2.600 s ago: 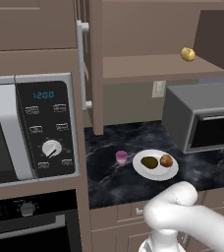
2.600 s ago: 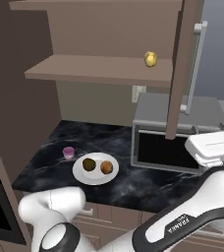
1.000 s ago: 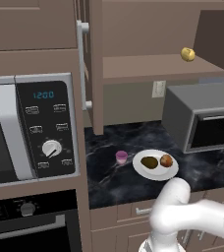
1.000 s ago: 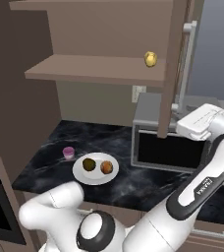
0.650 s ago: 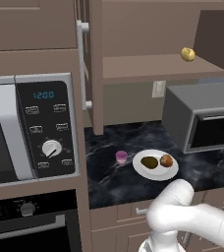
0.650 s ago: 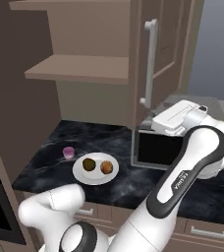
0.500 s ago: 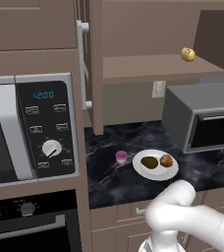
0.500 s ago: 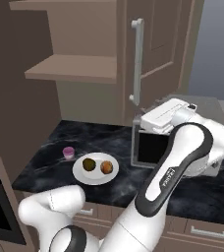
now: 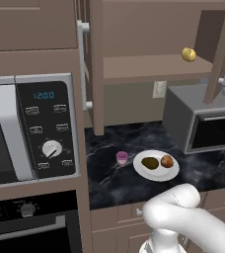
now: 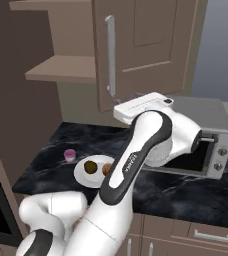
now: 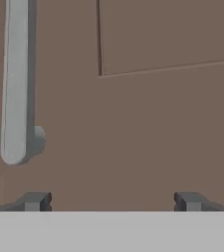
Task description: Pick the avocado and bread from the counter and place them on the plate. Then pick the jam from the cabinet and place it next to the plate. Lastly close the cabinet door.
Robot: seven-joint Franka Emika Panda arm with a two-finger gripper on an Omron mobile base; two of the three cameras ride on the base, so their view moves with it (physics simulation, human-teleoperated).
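The white plate (image 9: 156,173) (image 10: 81,176) lies on the black counter (image 9: 109,183). On it sit the dark avocado (image 9: 150,162) (image 10: 90,166) and the reddish-brown bread (image 9: 167,161) (image 10: 106,170). The pink jam (image 9: 122,157) (image 10: 69,155) stands on the counter just left of the plate, apart from it. My gripper (image 11: 112,202) is open with nothing between its fingertips, close against the brown face of the right cabinet door (image 10: 146,50) (image 11: 158,123), beside the lower end of its silver handle (image 11: 16,83) (image 10: 110,55). That door hangs partly swung across the cabinet (image 9: 149,69).
The cabinet's left door (image 9: 93,64) stands open, edge-on. A yellow ball (image 9: 188,54) rests on the shelf. A grey toaster oven (image 9: 203,118) (image 10: 211,145) sits under the cabinet at the right. A microwave (image 9: 30,128) fills the left, above an oven.
The right cabinet door has swung left across the cabinet opening, and my hand has followed it. In the right base view it now hides the yellow ball. The food and jam have not moved.
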